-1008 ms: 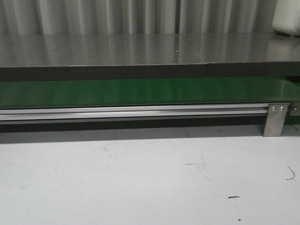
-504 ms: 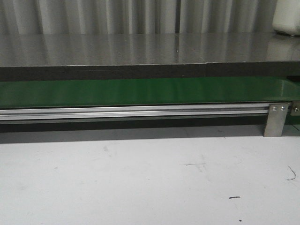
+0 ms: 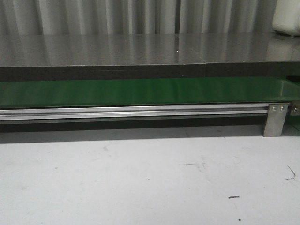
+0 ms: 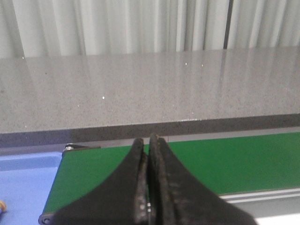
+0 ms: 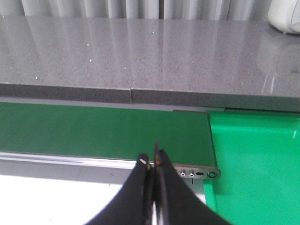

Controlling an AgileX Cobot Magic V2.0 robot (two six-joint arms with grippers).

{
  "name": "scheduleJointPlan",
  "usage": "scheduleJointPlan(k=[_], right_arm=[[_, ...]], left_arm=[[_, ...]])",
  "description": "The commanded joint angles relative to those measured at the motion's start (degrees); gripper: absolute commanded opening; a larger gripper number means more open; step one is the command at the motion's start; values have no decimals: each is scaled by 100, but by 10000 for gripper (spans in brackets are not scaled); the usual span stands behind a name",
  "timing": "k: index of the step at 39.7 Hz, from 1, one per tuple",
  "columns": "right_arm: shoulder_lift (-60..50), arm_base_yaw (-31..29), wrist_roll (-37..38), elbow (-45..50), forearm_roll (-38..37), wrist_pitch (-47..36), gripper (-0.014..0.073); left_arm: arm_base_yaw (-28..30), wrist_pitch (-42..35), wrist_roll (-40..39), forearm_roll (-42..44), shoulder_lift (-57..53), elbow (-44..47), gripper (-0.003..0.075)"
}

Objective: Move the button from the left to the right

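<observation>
Front view: the green conveyor belt (image 3: 140,91) runs from 9 to 3 o'clock — no button and no arm appear.

Left wrist view: left gripper (image 4: 149,145) has its fingers pressed together, empty, level over the belt's end; a blue tray (image 4: 23,187) lies at 8 o'clock. The button isn't clearly visible, so reaching blind risks missing it.

Right wrist view: right gripper (image 5: 152,161) is likewise closed and empty, level — a green bin (image 5: 255,164) lies at 3 o'clock.

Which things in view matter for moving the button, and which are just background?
For the job:
left gripper, shut, empty
right gripper, shut, empty
green conveyor belt
The button itself is not visible in any view.

Just there:
grey countertop
white container
blue tray
green bin
</observation>
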Motion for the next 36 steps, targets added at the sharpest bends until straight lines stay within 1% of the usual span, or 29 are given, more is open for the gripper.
scheduleJointPlan(k=[1, 3, 7, 9, 12, 14, 16, 17, 19, 21, 28, 31, 36], right_arm=[[82, -6, -13, -221, 23, -429, -59], [82, -6, -13, -221, 23, -429, -18], [82, -6, -18, -221, 23, -429, 147], [82, -6, -18, -221, 23, -429, 237], [82, -6, -18, -221, 23, -429, 384], [82, -6, -18, -221, 23, -429, 464], [82, -6, -18, -221, 23, -434, 536], [82, -6, -18, -221, 23, -434, 559], [82, -6, -18, -221, 23, -434, 600], [82, -6, -18, -221, 23, -434, 619], [82, -6, -18, -221, 23, -434, 613], [82, -6, -18, -221, 23, -434, 613], [82, -6, -18, -221, 23, -434, 613]], left_arm=[[12, -443, -78, -55, 90, -226, -18], [12, -443, -78, -55, 90, -226, 11], [12, -443, -78, -55, 90, -226, 179], [12, -443, -78, -55, 90, -226, 292], [12, -443, -78, -55, 90, -226, 508], [12, -443, -78, -55, 90, -226, 610], [12, -443, -78, -55, 90, -226, 681], [12, -432, -78, -55, 90, -226, 705], [12, -432, -78, -55, 90, -226, 690], [12, -432, -78, -55, 90, -226, 673], [12, -432, -78, -55, 90, -226, 641], [12, -492, -78, -200, 104, -226, 621], [12, -660, -78, -200, 469, -381, 593]])
